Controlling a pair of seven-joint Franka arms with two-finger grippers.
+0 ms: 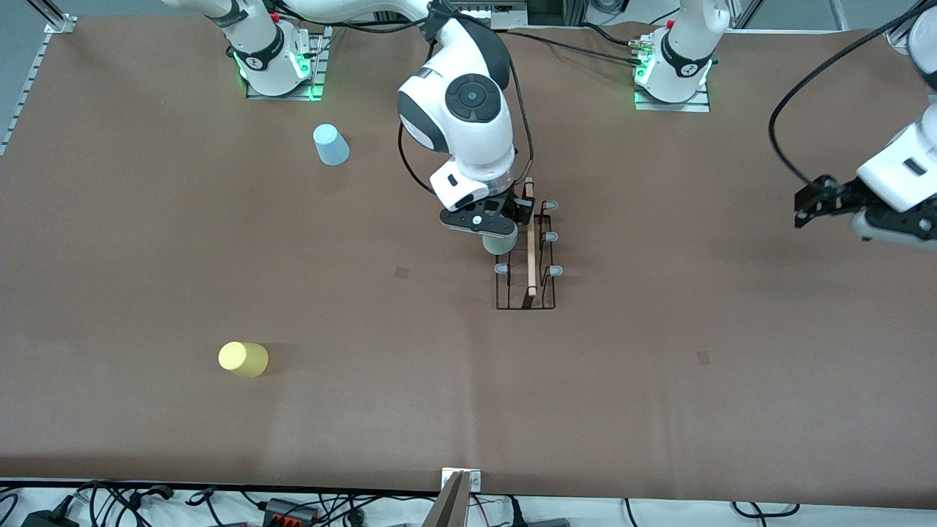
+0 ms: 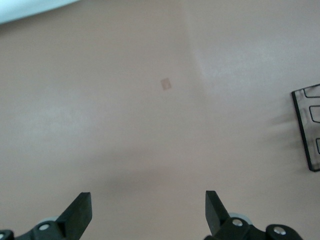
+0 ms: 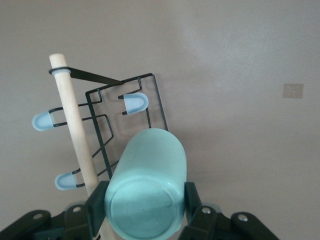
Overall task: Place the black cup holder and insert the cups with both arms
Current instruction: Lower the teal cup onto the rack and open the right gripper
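Note:
The black cup holder (image 1: pixel 528 256) stands mid-table with its wooden rod handle on top and pale-tipped pegs on both sides. My right gripper (image 1: pixel 498 233) is shut on the pale green cup (image 1: pixel 500 243) and holds it over the holder's pegs on the side toward the right arm's end. In the right wrist view the green cup (image 3: pixel 147 190) sits between the fingers (image 3: pixel 97 200), its bottom toward the camera, beside the rod of the holder (image 3: pixel 107 125). My left gripper (image 1: pixel 803 207) waits open and empty, raised over the left arm's end of the table. It also shows in the left wrist view (image 2: pixel 148 212).
The light blue cup (image 1: pixel 331 144) stands near the right arm's base. The yellow cup (image 1: pixel 243 359) is nearer the front camera, toward the right arm's end. One end of the holder (image 2: pixel 307 125) shows at the edge of the left wrist view.

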